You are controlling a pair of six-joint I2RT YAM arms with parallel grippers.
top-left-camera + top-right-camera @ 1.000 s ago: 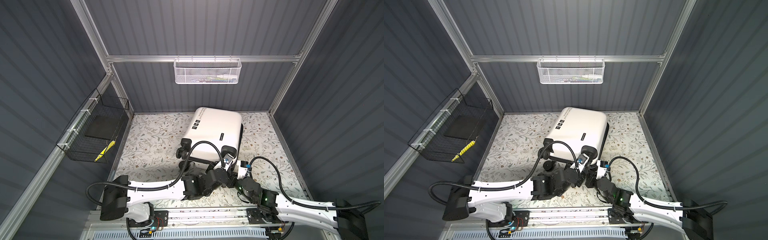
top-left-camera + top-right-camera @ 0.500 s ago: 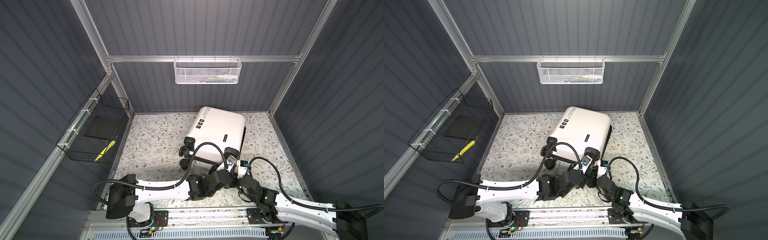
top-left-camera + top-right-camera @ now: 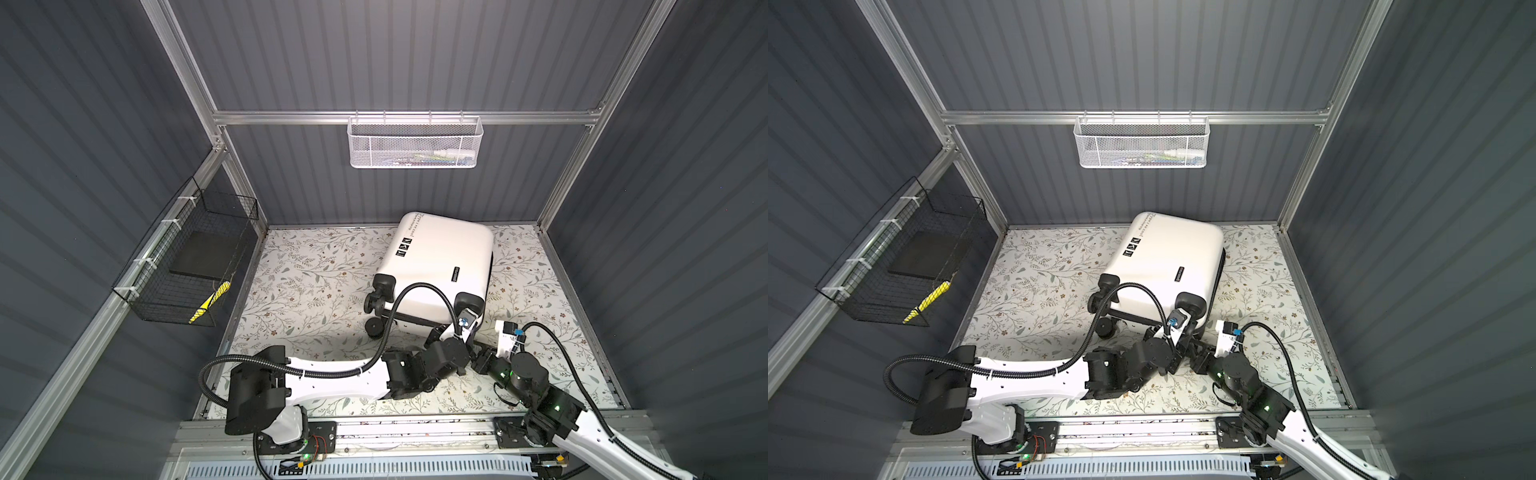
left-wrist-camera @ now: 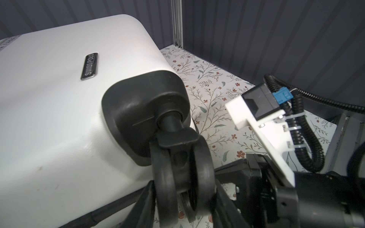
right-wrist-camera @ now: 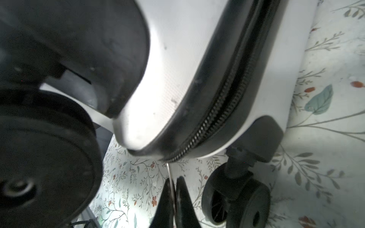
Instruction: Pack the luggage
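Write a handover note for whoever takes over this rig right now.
The left gripper is shut on a wheel of the suitcase.
The right gripper is shut on the zipper pull, a thin metal tab.
The suitcase lies flat on the table, toward the back, with the visible zipper partly open.
Done: nothing packed that shows.
Left: finish unzipping, open, probably load from the white basket and black basket, close.

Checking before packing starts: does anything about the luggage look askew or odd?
The luggage lies closed and skewed to the walls. Oddly, the left gripper clamps one wheel while the right gripper pinches the zipper pull. Nothing looks broken.
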